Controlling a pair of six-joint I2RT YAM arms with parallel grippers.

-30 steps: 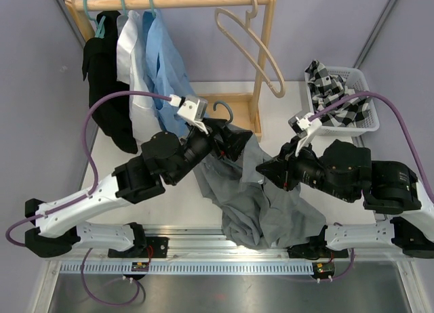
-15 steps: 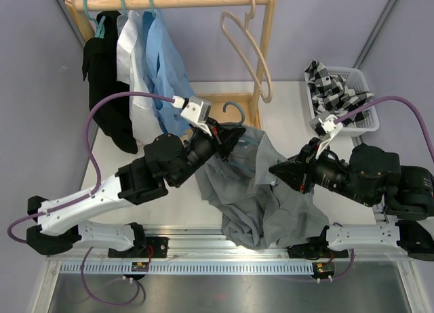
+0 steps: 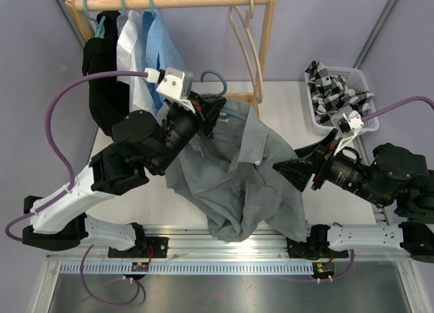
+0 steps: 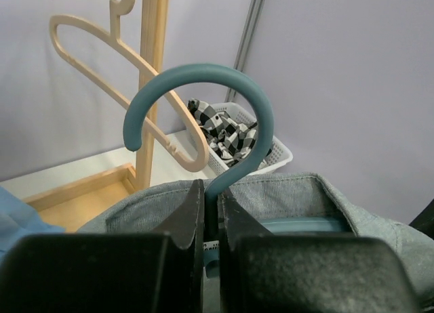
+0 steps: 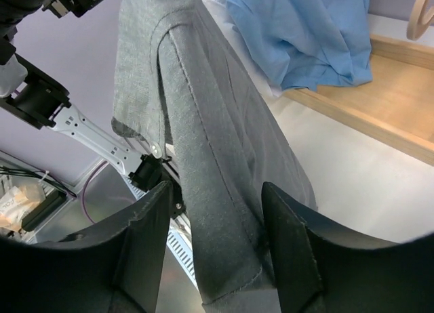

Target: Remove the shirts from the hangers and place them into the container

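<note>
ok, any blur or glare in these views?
Top external: even light, sharp, glare only on the metal rail at the near edge. Left wrist: teal hanger crisp, left tool dark and soft. Right wrist: grey shirt sharp, right tool underexposed.

The top camera hangs above and behind the arm bases, looking down on the whole tabletop (image 3: 285, 116), from the near edge to the rack (image 3: 176, 0) at the far side. The left wrist camera sits close behind the left end effector (image 4: 209, 194) and faces far and right, past the teal hanger (image 4: 203, 69) to the wooden hanger (image 4: 108, 42) and basket (image 4: 271, 157), both also in the top view. The right wrist camera looks left between the fingers of the right end effector (image 5: 217, 191). The grey shirt (image 5: 217, 143) shows in all three views.
</note>
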